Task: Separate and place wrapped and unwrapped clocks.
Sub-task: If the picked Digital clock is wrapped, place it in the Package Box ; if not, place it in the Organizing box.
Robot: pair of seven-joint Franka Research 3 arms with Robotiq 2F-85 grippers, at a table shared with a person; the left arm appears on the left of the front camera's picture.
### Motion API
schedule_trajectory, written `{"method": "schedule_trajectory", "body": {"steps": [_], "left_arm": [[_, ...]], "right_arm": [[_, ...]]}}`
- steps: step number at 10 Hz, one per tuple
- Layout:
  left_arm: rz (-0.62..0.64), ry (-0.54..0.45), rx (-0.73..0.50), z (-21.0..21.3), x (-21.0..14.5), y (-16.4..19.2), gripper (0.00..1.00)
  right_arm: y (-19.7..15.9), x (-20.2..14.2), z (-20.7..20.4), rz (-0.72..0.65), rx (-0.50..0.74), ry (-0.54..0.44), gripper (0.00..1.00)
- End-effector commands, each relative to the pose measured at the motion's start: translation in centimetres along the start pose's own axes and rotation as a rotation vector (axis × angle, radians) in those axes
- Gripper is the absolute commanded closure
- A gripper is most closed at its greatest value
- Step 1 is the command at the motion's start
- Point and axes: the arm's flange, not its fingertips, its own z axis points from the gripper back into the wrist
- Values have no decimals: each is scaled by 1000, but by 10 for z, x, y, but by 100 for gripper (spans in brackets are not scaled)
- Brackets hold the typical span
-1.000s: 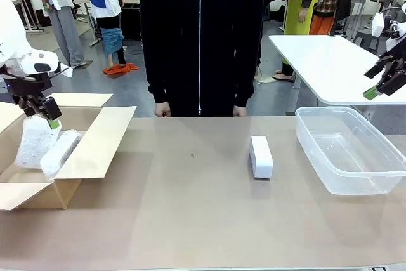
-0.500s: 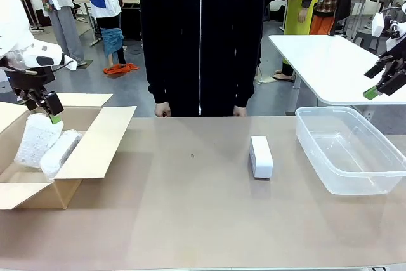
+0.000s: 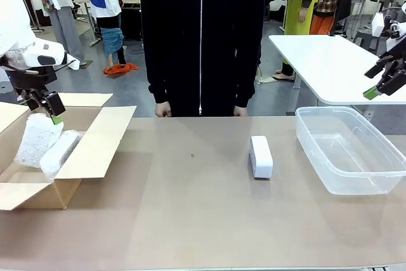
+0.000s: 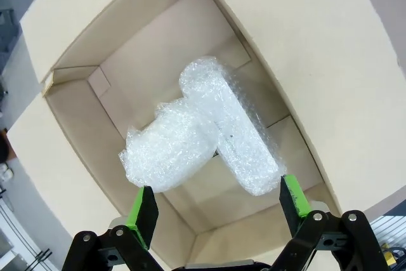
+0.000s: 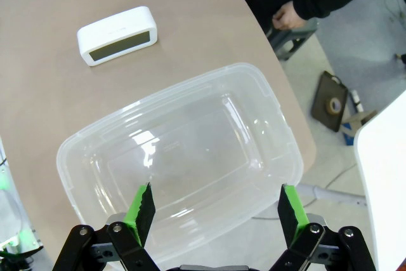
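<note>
Two bubble-wrapped clocks (image 3: 44,145) (image 4: 209,132) lie side by side inside the open cardboard box (image 3: 95,147) (image 4: 82,80) at the table's left. My left gripper (image 3: 47,109) (image 4: 216,206) hangs open just above them, holding nothing. The unwrapped clock (image 3: 261,156) (image 5: 117,35), a white rounded block with a dark face, rests on the table right of centre. My right gripper (image 3: 380,84) (image 5: 212,211) stays open high over the clear plastic bin (image 3: 349,150) (image 5: 158,150), which has nothing in it.
A person in a black zip jacket (image 3: 200,36) stands at the far edge, hands (image 3: 162,110) by the table rim. A white table (image 3: 330,61) is behind the bin. The brown tabletop (image 3: 190,207) spreads between box and bin.
My left gripper has lifted a little, up and away from the wrapped clocks in the box. The right arm and the unwrapped clock have not moved.
</note>
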Motion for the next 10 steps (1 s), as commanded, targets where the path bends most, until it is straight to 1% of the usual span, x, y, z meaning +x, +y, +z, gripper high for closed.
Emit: {"method": "schedule_trajectory", "body": {"steps": [1,4,5,10], "left_arm": [[28,0,23,0,-6,-9,0],[6,-25,32,-9,-5,-13,0],[-2,-5,2,0,-2,-5,0],[-2,-5,2,0,-2,-5,0]], "right_arm": [[-1,-1,-1,1,7,-13,0],[-1,-1,-1,1,7,-13,0],[-1,-1,-1,1,7,-13,0],[-1,-1,-1,1,7,-13,0]]}}
